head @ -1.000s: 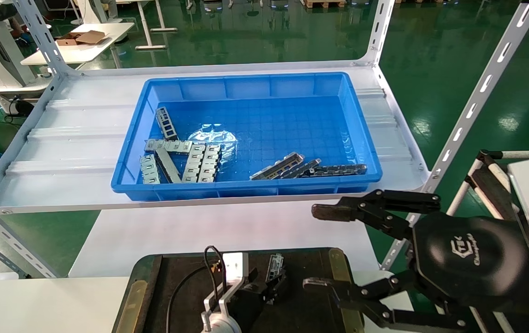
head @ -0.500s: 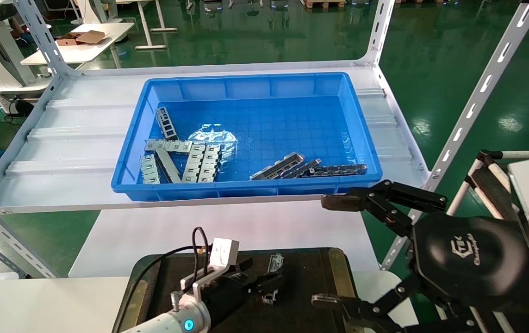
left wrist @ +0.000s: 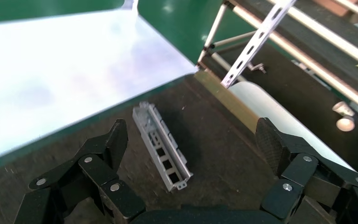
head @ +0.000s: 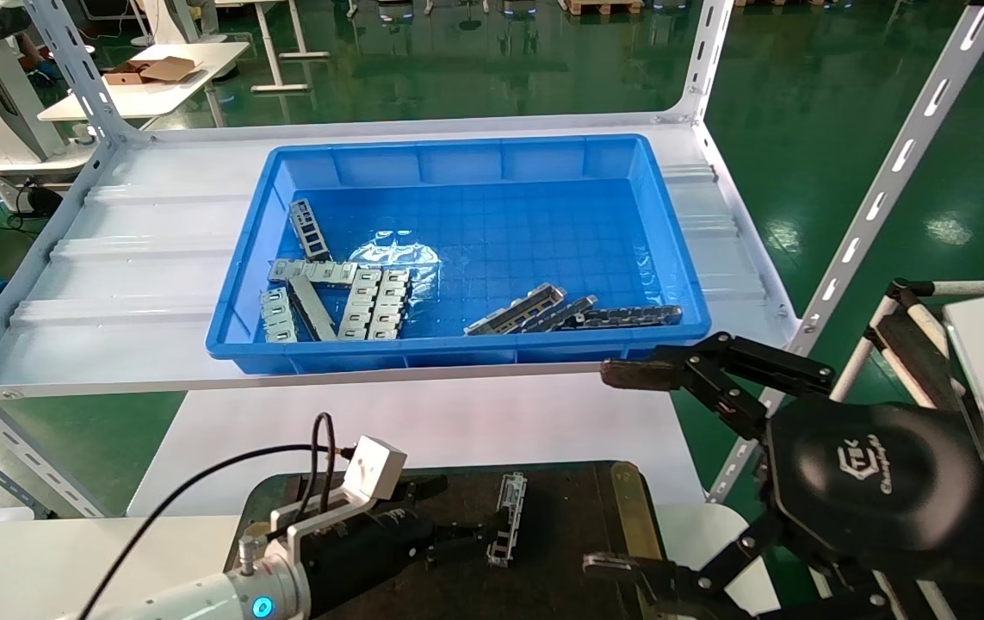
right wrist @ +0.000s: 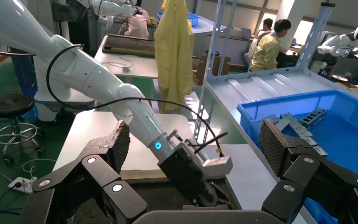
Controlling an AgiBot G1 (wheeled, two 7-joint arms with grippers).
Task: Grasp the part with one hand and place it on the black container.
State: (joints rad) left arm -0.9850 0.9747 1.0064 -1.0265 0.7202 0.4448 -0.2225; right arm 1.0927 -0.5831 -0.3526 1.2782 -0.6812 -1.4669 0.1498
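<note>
On the black container (head: 578, 551) lies the part (head: 509, 518), untouched. Just beside it, the left gripper (head: 466, 541) gapes wide and empty. Right gripper (head: 629, 469) hangs spread beyond the tray's edge.

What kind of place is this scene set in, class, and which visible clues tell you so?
Probably a factory or robot-training workshop: a glossy green floor, slotted metal shelving holding a blue bin of metal parts, and in the right wrist view, seated workers beside another white robot.

The slotted silver-grey part (head: 507, 517) was laid flat, open side up, on the black container (head: 569, 517), untouched.
</note>
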